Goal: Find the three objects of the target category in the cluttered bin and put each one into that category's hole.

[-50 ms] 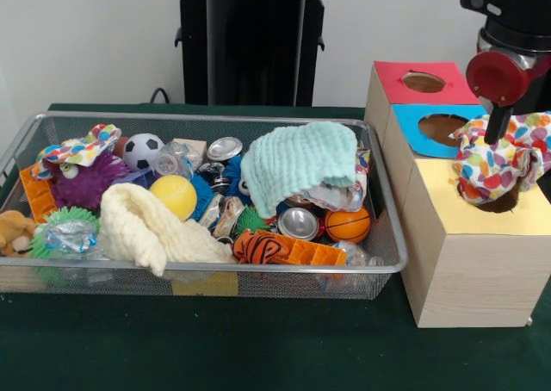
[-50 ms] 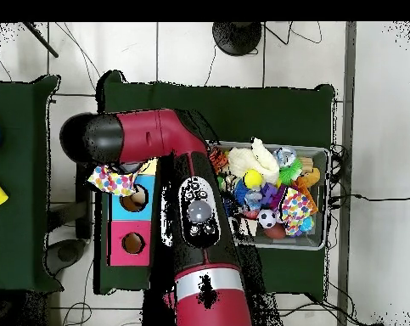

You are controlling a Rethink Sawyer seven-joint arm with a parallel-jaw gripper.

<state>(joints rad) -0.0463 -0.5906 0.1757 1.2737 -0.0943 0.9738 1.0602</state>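
A spotted multicoloured cloth point(image 1: 508, 160) hangs bunched over the hole point(image 1: 498, 206) in the yellow top of the wooden box point(image 1: 465, 270), its lower end at the hole's mouth. My gripper point(image 1: 510, 150) is buried in the cloth and shut on it. In the overhead view the same cloth point(image 2: 115, 180) pokes out beside the arm. In the wire bin point(image 1: 207, 118) lie a second spotted cloth point(image 1: 82, 147) at the left, a mint cloth point(image 1: 300, 163) draped at the right, and a cream cloth point(image 1: 151, 227) at the front.
The box also has a blue-topped hole point(image 1: 442, 129) and a red-topped hole point(image 1: 423, 82). The bin holds a soccer ball point(image 1: 143, 150), a yellow ball point(image 1: 174, 195), a small basketball point(image 1: 348, 225), crushed cans point(image 1: 298, 223) and a purple plush point(image 1: 86, 183).
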